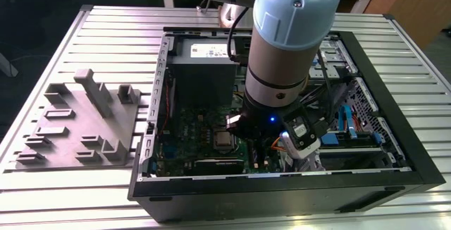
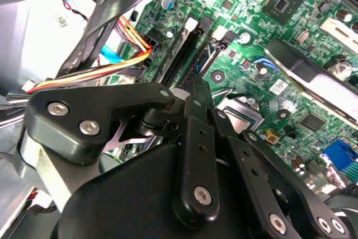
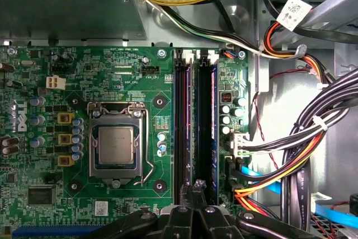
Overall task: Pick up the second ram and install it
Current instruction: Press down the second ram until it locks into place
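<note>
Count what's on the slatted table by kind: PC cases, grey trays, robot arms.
PC case: 1
Grey tray: 1
Robot arm: 1
Total: 3

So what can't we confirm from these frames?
- Memory slots, first wrist view: near ends hidden by the gripper.
- Exterior view: slots hidden behind the arm.
- Second wrist view: gripper body covers much of the motherboard.

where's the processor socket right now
In the first wrist view the processor socket sits mid-motherboard, beside the memory slots, apart from them.
</note>
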{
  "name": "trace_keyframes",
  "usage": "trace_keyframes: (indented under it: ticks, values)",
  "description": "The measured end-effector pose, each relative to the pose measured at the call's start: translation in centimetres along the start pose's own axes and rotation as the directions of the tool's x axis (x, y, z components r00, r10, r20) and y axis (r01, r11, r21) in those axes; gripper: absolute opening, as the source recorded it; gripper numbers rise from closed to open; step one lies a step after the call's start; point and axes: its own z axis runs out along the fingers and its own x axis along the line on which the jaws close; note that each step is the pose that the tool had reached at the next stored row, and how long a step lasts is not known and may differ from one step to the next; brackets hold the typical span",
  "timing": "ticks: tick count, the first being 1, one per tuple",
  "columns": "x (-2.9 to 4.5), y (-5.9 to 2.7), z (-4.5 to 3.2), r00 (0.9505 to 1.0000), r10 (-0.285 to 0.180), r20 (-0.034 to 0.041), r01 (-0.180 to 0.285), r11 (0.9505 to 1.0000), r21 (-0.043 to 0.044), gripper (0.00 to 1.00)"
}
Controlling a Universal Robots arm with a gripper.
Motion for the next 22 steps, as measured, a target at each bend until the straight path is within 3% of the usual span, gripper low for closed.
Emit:
trace_keyframes:
  ticks: [22]
  values:
    - [0.03, -0.03, 0.75, 1.0, 0.0, -0.0002, 0.0, 1.0, 0.001, 0.1]
